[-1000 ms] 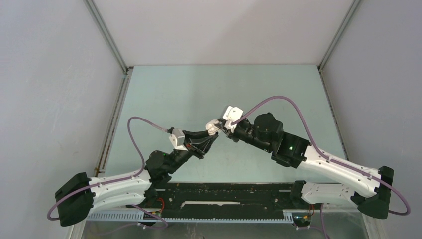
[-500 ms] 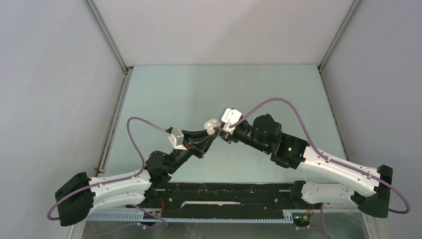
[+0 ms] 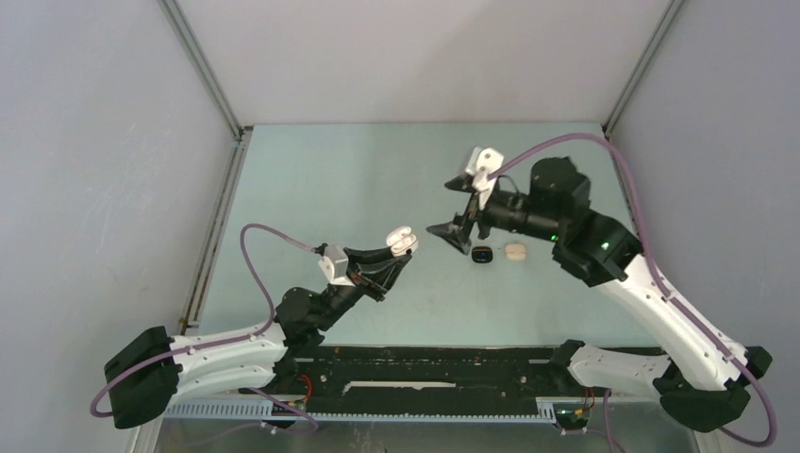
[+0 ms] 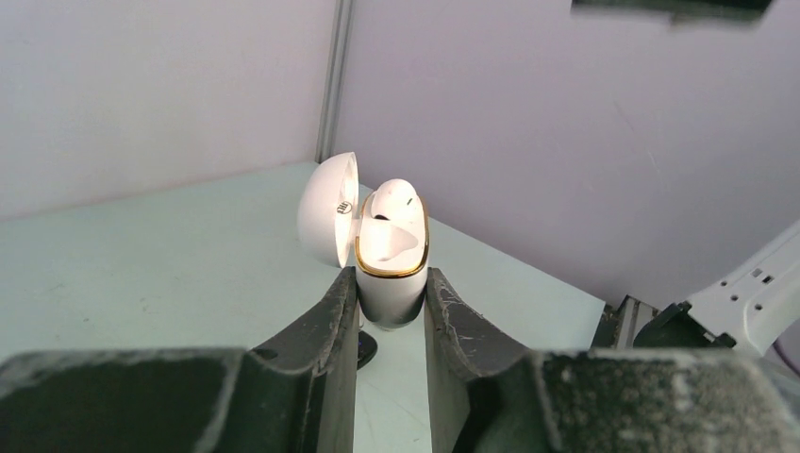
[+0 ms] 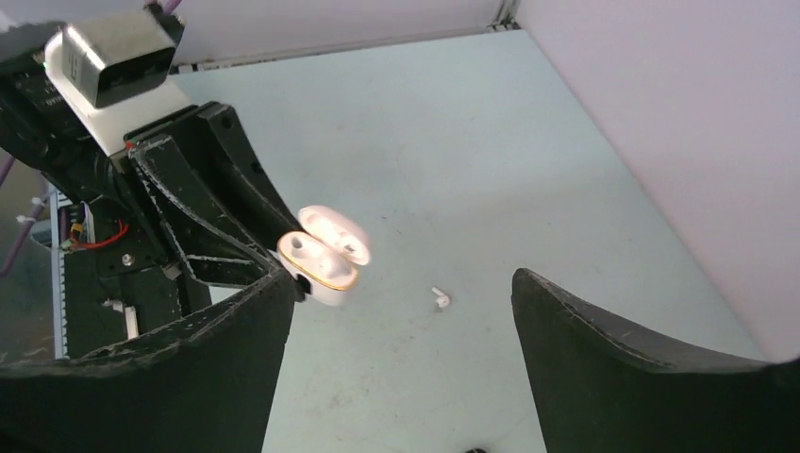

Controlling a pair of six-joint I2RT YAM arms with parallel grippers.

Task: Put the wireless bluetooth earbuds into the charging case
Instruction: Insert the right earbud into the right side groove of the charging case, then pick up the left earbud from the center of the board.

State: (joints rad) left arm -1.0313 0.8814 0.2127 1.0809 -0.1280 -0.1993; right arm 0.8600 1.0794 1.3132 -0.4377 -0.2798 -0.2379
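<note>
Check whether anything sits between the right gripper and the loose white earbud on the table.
Nothing visible does. The earbud lies on bare table ahead of the open right gripper; the open charging case in the left gripper sits beside it, apart.

Top cam overhead, far; wrist cams close (both see case point(image 4: 391, 278)).

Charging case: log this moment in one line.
left gripper shut on open charging case | right gripper open, empty | one earbud on table
</note>
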